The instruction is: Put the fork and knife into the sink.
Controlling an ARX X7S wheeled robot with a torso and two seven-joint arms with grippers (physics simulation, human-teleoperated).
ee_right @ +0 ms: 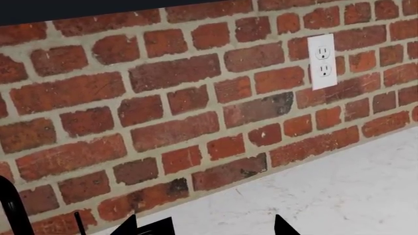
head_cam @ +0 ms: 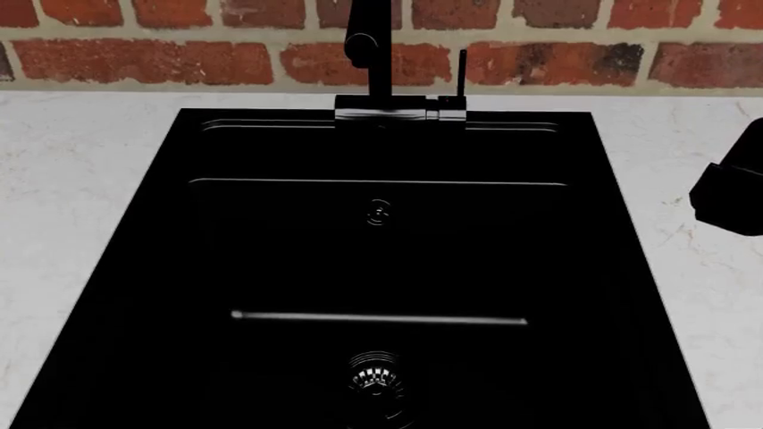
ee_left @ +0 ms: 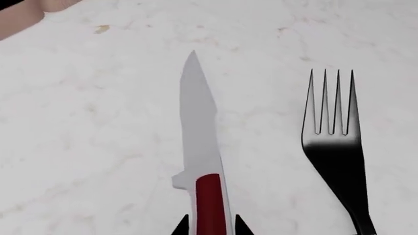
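In the left wrist view the knife, with a pale grey pointed blade and a red handle, lies on the white marble counter. My left gripper is shut on the knife's handle, one black fingertip tight against each side. The fork, with silver tines and a dark handle, lies beside the knife, parallel to it and untouched. The black sink fills the head view, with nothing in it but its drain strainer. My right gripper is open and holds nothing, facing the brick wall above the counter.
A black faucet stands at the sink's back rim, before a red brick wall. A white outlet is set in the wall. A black part of my right arm hangs over the white counter right of the sink.
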